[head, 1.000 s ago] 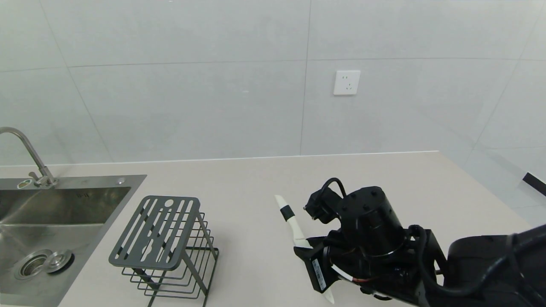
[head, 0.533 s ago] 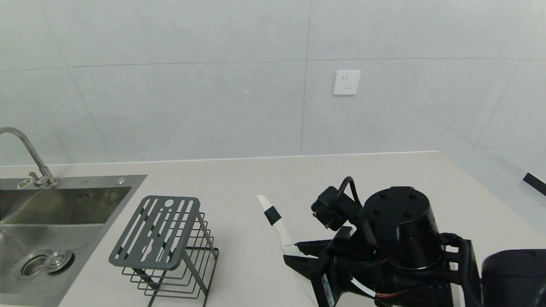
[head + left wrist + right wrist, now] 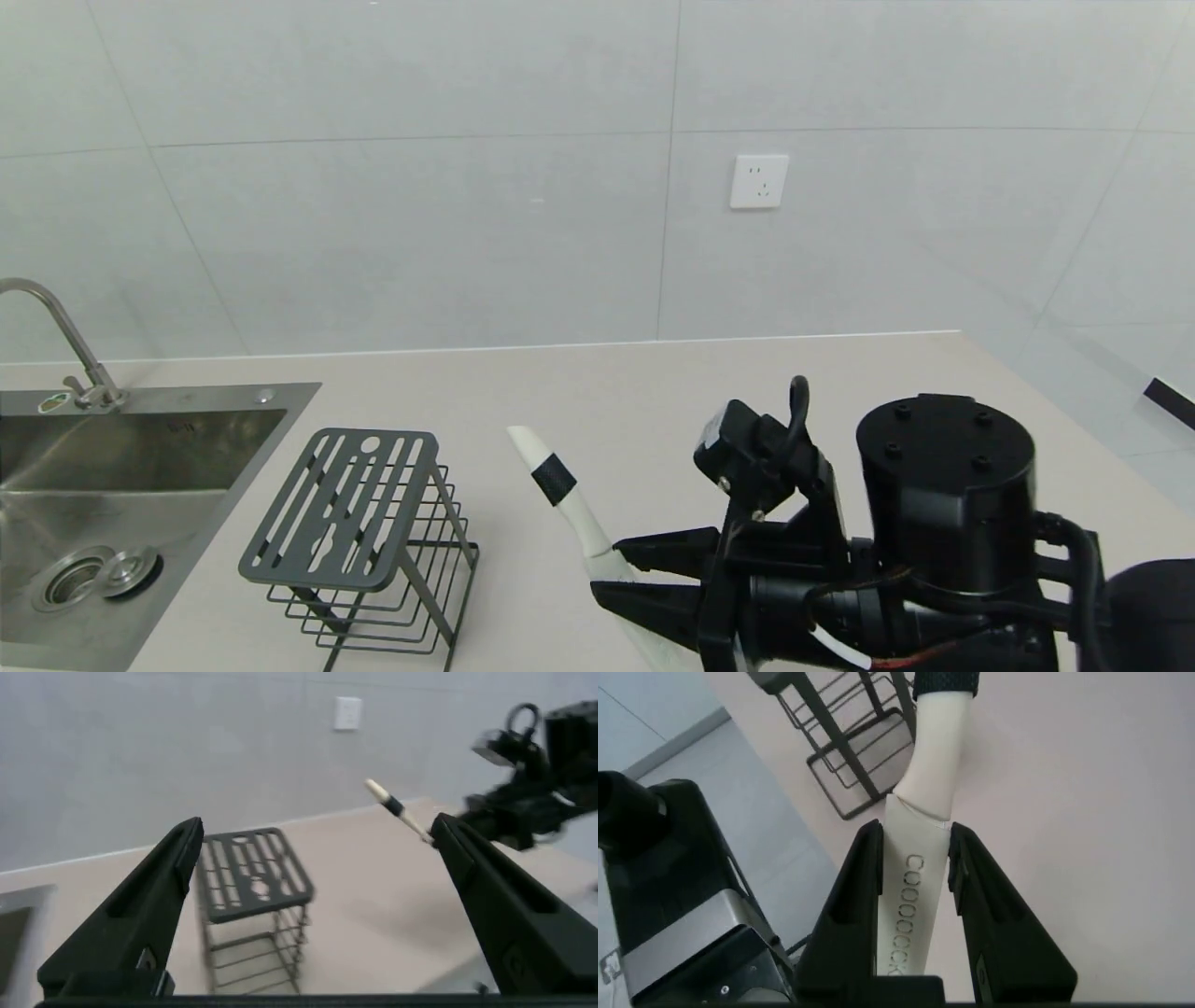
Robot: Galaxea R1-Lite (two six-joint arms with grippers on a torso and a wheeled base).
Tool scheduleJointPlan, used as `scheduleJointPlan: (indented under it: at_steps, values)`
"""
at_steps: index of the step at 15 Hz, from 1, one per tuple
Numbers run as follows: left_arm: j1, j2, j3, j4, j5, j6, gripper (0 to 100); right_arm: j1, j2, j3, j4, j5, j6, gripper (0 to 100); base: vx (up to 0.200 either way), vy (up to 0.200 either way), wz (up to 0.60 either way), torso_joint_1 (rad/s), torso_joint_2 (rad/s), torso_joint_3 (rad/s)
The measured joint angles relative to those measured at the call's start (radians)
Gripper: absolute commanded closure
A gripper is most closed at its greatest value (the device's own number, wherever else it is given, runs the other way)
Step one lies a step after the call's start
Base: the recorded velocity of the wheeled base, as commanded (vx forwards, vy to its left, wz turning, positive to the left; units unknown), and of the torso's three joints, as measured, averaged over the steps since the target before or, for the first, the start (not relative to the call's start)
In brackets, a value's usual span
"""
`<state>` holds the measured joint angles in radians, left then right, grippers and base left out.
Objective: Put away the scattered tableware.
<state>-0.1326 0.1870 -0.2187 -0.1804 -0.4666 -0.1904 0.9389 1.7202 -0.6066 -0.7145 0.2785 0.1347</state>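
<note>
Right gripper point(image 3: 607, 574): raised above the front right of the counter; jaws clenched on the flat, dimpled part of the utensil.
Task item: cream-white long utensil with a black band near its rounded end point(image 3: 583, 527), probably a knife, though its type is hard to confirm.
Task item attitude: tilted, with the banded end raised and pointing toward the rack and the back wall.
Task item lower end: hidden behind the gripper, so contact with the counter cannot be told.
Right wrist view: the utensil point(image 3: 934, 756) runs out from between the jaws of the right gripper point(image 3: 915, 877), with the rack point(image 3: 840, 728) beyond it.
Left gripper point(image 3: 318, 826): jaws released, wide apart, grasping nothing; faces the rack point(image 3: 252, 873) and the raised utensil point(image 3: 392, 803).
Storage rack: dark grey metal wire rack with a slotted, sloping top plate point(image 3: 355, 523); upright on the counter, between the sink and the utensil, apart from both.
Counter: pale beige counter point(image 3: 579, 383).
Sink: stainless steel sink point(image 3: 140, 448), set into the counter at the left.
Tap: curved metal tap point(image 3: 56, 327), behind the sink.
Wall fitting: white socket plate point(image 3: 758, 180) on the grey tiled wall.
</note>
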Motion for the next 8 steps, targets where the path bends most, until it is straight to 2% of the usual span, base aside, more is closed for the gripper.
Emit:
scheduleJointPlan:
  at_steps: [3,4,6,8]
  values:
    - [-0.092,0.148,-0.051,-0.008,-0.233,-0.204,0,-0.004,-0.029,0.045,-0.051,0.078,0.011,100,0.0,0.0,0.0,0.0,0.0,0.0]
    - [-0.116,0.194,-0.071,-0.016,-0.268,-0.238,0,-0.005,-0.033,0.05,-0.06,0.088,0.013,100,0.0,0.0,0.0,0.0,0.0,0.0]
    - [-0.146,0.286,-0.098,-0.047,-0.289,-0.262,0,-0.008,-0.039,0.055,-0.082,0.116,0.017,100,0.0,0.0,0.0,0.0,0.0,0.0]
    - [-0.162,0.357,-0.111,-0.094,-0.293,-0.267,0,-0.008,-0.04,0.053,-0.1,0.119,0.018,100,0.0,0.0,0.0,0.0,0.0,0.0]
